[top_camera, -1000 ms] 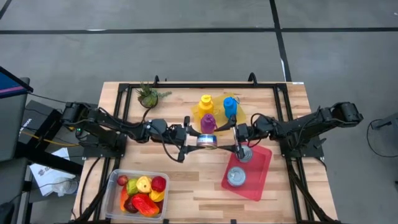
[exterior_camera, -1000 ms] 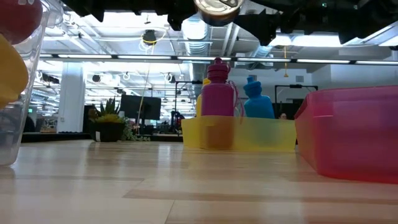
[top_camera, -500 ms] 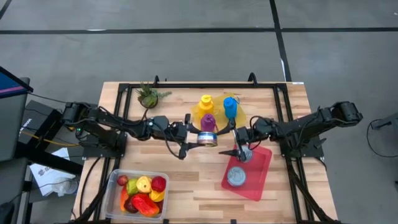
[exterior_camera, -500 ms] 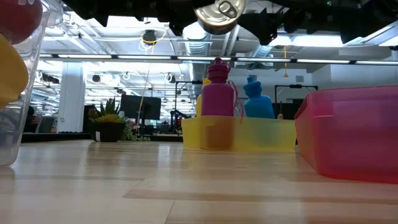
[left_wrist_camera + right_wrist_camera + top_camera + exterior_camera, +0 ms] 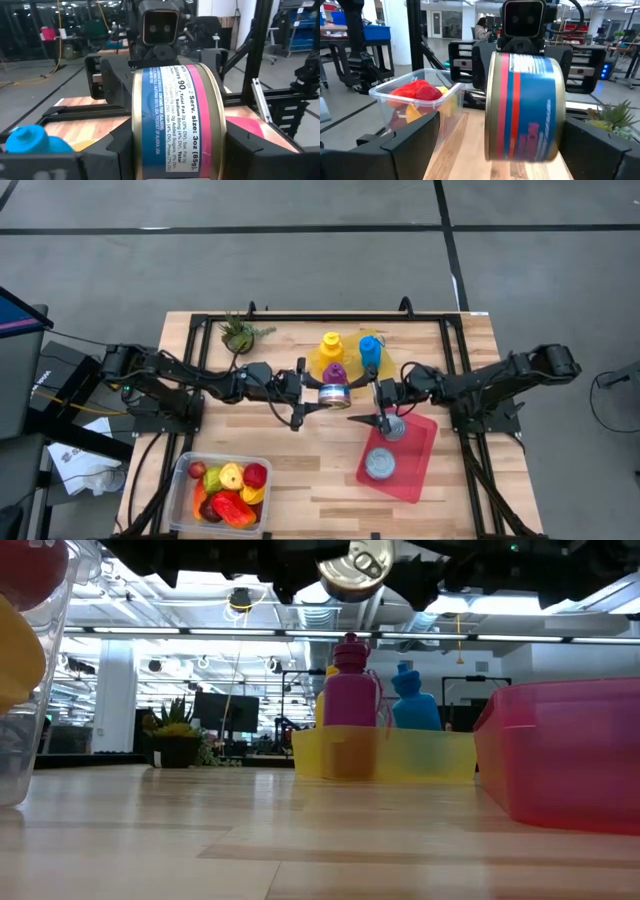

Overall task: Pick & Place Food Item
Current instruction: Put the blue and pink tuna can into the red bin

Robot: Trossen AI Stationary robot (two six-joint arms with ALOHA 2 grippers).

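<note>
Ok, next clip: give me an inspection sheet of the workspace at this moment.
Surface: wooden table, in a black frame.
Job's things: can held in the air; two more cans in the red tray.
Clutter: bottles in a yellow tray; fruit bin; small plant.
Grippers: left gripper shut on the can; right gripper open, facing it.
Cables: a bundle beside the left arm's base.
Surroundings: grey floor.

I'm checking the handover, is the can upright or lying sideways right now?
Sideways. The can hangs in the left gripper, its pull-tab end facing outward.
</note>
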